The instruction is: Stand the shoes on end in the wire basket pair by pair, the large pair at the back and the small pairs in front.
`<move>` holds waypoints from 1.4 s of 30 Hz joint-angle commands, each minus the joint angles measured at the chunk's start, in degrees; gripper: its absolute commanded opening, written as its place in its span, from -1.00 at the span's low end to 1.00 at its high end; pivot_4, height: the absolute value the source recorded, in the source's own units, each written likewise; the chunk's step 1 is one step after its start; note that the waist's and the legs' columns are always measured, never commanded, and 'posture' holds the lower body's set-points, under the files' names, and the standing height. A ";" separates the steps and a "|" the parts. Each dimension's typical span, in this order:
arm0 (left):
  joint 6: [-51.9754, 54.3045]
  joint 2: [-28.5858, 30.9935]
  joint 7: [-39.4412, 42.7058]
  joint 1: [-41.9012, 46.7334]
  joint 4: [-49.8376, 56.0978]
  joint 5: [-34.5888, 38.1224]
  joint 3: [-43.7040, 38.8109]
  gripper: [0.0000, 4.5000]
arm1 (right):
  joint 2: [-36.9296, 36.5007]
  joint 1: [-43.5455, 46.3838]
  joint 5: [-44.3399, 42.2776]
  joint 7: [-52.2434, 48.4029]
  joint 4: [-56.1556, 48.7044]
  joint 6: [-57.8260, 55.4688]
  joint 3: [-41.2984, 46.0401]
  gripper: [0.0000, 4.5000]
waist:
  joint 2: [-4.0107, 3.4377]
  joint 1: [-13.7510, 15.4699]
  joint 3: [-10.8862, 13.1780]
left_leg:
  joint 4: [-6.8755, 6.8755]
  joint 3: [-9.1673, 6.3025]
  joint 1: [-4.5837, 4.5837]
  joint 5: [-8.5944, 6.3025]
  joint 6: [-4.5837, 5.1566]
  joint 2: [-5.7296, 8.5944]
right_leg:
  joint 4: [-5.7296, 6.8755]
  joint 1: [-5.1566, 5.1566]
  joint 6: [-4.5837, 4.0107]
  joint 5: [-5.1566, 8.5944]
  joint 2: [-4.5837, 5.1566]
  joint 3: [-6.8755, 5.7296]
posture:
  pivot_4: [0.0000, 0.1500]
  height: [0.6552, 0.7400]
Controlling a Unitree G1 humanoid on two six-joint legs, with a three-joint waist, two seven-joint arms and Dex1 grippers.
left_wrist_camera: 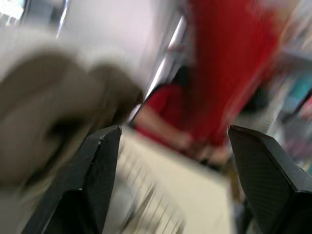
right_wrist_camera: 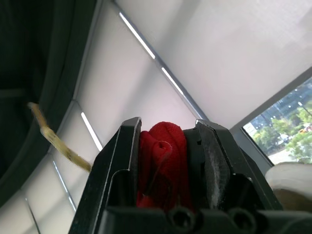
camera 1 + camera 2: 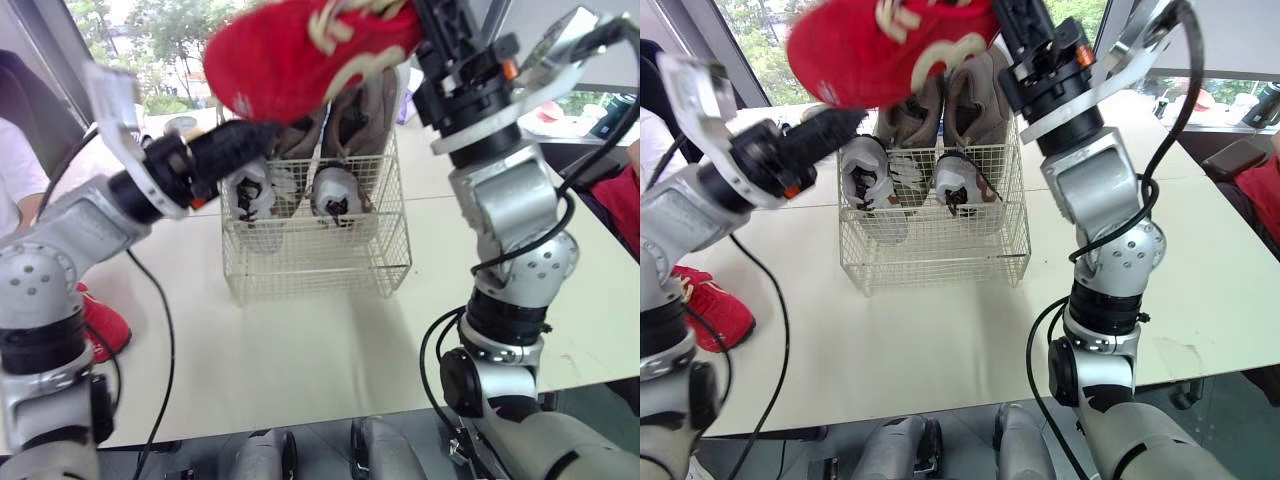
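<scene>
Noted red fabric shoe (image 3: 300, 50) pinched in right claw (image 2: 163, 141) high above white wire basket (image 3: 320, 265), presumably for front-row placement; left claw (image 1: 174, 131) spread wide, empty.

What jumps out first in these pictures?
A red shoe, pinched in the right tool, hangs high over the wire basket. In the basket stand a tan pair at the back and a white pair in front. A second red shoe lies on the table at the left.
</scene>
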State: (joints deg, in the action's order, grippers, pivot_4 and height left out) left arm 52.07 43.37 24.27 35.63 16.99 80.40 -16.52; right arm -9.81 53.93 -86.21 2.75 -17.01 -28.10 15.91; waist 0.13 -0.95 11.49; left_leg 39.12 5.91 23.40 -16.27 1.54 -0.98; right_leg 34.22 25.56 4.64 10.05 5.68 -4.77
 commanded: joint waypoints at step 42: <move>-5.11 8.61 -10.18 -34.20 23.60 8.39 -6.97 0.68 | -39.78 -6.65 50.79 -74.75 13.68 0.48 -15.31 0.89 | 0.06 0.59 0.00 | 0.08 0.07 0.01 -0.21 0.28 0.10 | -0.25 -0.01 -0.18 0.16 0.22 0.04 | 1.00 1.00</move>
State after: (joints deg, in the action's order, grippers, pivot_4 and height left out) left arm 48.02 51.28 13.01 1.31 40.26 88.12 -21.43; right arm -48.95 46.16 -35.04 -72.33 -2.04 -27.80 -2.63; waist 0.20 -0.36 11.49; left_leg 39.21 5.98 23.42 -16.49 1.84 -0.89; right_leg 33.97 25.56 4.47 10.20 5.90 -4.73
